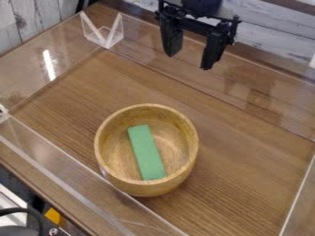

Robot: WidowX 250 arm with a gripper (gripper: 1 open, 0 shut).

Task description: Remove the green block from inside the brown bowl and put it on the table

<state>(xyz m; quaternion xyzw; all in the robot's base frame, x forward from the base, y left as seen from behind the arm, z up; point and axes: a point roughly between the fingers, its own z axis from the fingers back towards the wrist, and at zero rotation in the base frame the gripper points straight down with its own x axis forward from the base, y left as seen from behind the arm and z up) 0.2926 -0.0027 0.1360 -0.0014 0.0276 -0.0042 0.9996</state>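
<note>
A flat bright green block [145,152] lies on the inner floor of the round light-brown wooden bowl [113,127], which stands on the wood-grain table [246,138] toward the near side. My black gripper [193,43] hangs at the top of the view, well above and beyond the bowl, pointing down. Its two fingers stand apart, open, with nothing between them.
Clear acrylic walls [55,46] ring the tabletop on the left, near and right sides. A clear triangular bracket [103,29] sits at the far left corner. Bare wood surrounds the bowl, with broad room to its right and behind it.
</note>
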